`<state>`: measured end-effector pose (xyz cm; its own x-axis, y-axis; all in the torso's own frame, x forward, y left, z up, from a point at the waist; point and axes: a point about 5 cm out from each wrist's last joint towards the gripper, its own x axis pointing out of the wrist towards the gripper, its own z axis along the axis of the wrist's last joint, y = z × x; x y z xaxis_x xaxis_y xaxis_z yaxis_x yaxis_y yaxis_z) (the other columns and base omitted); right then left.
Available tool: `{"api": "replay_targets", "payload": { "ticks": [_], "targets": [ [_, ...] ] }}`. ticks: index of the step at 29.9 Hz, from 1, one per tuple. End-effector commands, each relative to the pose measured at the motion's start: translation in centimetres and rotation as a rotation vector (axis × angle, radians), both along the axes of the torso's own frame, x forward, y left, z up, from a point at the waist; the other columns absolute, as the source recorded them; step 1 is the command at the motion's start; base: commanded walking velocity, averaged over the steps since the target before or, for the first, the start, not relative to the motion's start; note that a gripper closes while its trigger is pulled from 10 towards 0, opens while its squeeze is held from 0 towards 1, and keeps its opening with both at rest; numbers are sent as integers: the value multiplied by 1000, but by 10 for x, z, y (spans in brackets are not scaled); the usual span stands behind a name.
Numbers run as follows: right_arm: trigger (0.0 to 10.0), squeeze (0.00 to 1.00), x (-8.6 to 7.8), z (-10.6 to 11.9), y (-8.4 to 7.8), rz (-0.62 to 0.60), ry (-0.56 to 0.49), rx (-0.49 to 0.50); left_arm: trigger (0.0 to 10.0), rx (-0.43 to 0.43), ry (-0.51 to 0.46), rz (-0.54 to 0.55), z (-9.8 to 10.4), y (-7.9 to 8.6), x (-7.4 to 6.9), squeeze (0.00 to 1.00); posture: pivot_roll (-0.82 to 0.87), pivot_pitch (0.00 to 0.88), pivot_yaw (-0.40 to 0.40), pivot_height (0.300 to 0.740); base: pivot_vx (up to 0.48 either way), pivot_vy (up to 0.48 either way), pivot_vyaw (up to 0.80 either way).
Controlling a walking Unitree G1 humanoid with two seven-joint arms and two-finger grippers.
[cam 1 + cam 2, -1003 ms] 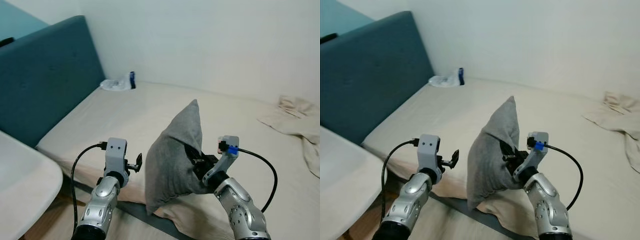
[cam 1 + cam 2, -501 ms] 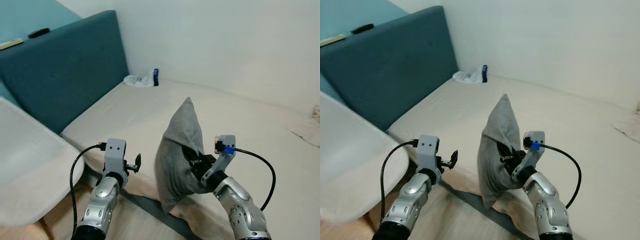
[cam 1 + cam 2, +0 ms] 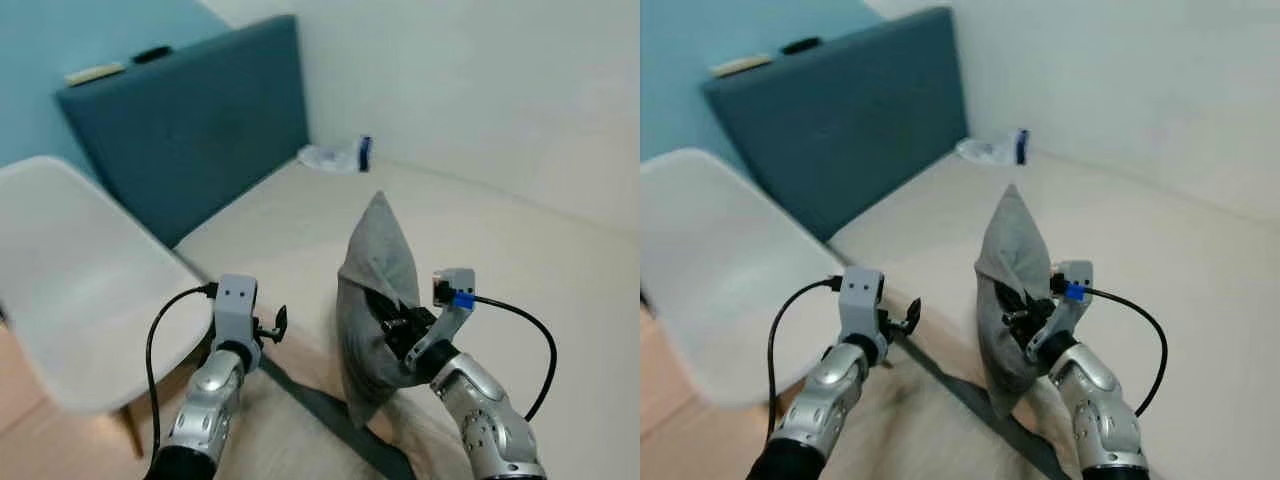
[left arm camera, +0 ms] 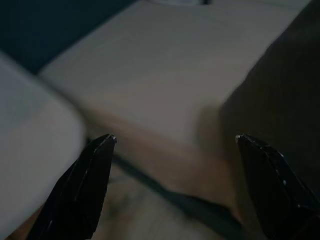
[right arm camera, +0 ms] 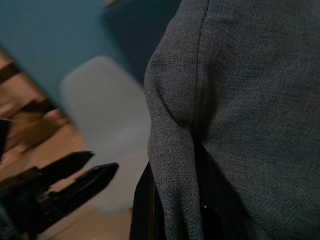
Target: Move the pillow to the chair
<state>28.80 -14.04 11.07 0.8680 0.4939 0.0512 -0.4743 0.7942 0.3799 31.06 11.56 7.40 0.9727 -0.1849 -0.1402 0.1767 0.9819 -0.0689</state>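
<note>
We stand at the edge of a bed (image 3: 480, 230) with a bare beige mattress, a dark teal headboard (image 3: 190, 140) at its far left end and a pale wall (image 3: 480, 90) behind it. Our right tool (image 3: 392, 325) is clamped on the grey pillow (image 3: 375, 290), which hangs upright in the air above the mattress edge. Our left tool (image 3: 272, 326) hovers just beside it, fingers apart and holding nothing. A white chair (image 3: 80, 280) sits to our left on the wooden floor (image 3: 40, 440). A crumpled plastic bag (image 3: 335, 156) lies in the far corner.
</note>
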Motion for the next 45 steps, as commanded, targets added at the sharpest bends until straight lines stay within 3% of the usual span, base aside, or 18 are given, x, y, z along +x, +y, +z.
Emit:
{"api": "replay_targets", "payload": {
  "ticks": [1, 15, 45],
  "targets": [
    [10000, 0, 1, 19, 18, 95, -96, 55, 10000, 28, 32, 16, -9, 8, -4, 0, -122, 24, 62, 740, 0, 0, 788],
    [10000, 0, -5, 14, 29, 145, -76, 81, 10000, 42, 33, 9, -9, 8, -4, 0, -119, 25, 67, 740, 0, 0, 792],
    [10000, 0, -2, 10, 26, 115, -69, 61, 10000, 56, 42, 22, -11, 10, -2, 0, -120, 29, 67, 740, 0, 0, 791]
  ]
}}
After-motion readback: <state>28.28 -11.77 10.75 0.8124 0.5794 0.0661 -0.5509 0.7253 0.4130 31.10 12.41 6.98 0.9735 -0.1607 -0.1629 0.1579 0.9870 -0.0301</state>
